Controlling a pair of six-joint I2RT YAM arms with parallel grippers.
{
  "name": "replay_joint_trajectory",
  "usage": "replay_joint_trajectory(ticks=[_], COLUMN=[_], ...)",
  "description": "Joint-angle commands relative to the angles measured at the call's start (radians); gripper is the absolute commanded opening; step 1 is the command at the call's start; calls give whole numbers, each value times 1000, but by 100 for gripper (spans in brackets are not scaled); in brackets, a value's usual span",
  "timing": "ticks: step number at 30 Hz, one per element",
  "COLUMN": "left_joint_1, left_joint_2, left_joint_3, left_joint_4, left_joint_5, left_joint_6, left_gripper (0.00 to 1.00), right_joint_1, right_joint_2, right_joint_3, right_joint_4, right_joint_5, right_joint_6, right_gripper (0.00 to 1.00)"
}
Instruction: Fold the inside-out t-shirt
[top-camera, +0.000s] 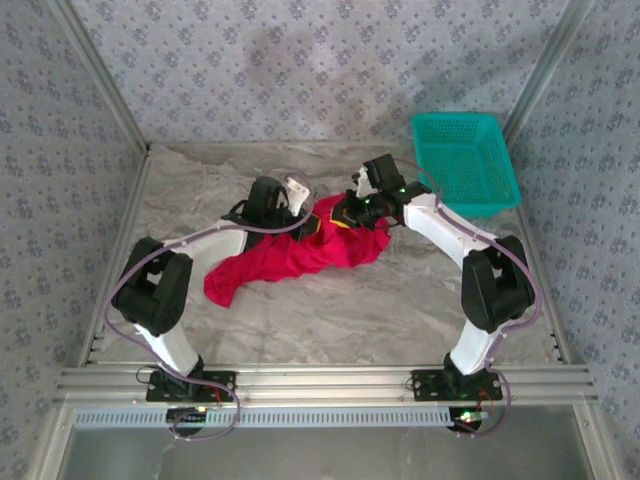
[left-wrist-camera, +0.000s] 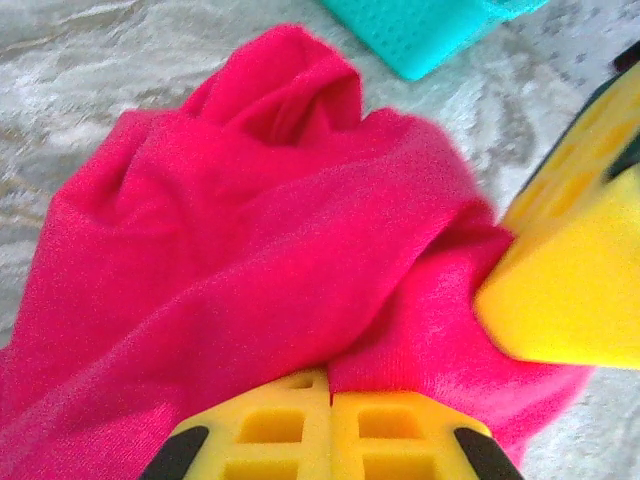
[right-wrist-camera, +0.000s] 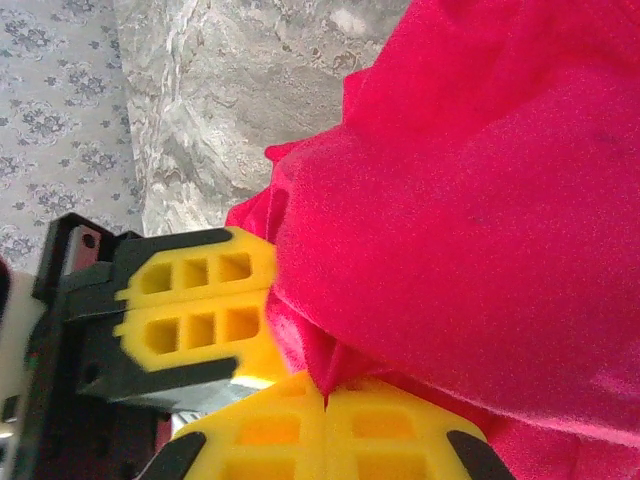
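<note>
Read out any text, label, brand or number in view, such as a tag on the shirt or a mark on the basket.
None can be read. The t-shirt shows plain red cloth with no tag or print in view; the teal basket, the yellow finger pads and the patterned wall bear no lettering.

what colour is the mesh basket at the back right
Teal; the basket shows best in the top external view.

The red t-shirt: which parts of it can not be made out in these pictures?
Top external: the t-shirt is bunched; sleeves and collar cannot be told apart.
Left wrist: the frame cuts its edges off; the left tool covers the pinched part.
Right wrist: likewise, under the right tool.
</note>
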Motion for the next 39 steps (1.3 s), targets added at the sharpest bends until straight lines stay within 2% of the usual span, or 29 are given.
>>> replay_joint_trajectory(ticks=[1,4,6,10,13,16,21,27,33,39], left_joint_1=[-7,-10,-1,36,45,49,82,117,117,117], left_joint_2=[-46,-58,-66,-92,-91,-81,-63,33,46,49], left_joint_3=[62,90,118,180,224,223,170,161,129,103], left_joint_4=[-88,-145,-172,-91,-46,58,174,256,287,323], left_joint_5=[126,182,238,389,445,508,471,464,417,411], left_joint_6=[-8,2,-44,-300,-469,-601,-731,-950,-987,-1021], left_gripper=[0,0,0,0,0,0,0,0,0,0], right_joint_1=[-17,-21,-31,-64,-91,-91,-69,-7,79,95], right_joint_2=[-25,-20,-9,64,89,17,-139,-276,-216,-90], right_joint_3=[-2,1,7,77,106,59,-87,-243,-229,-168], right_joint_4=[-15,-13,-20,-110,-157,-141,-41,134,256,338], right_joint_5=[-23,-16,16,148,209,240,219,209,210,201], right_joint_6=[10,7,-2,-76,-115,-154,-144,-137,-135,-71], right_gripper=[0,0,1,36,45,48,49,43,42,55])
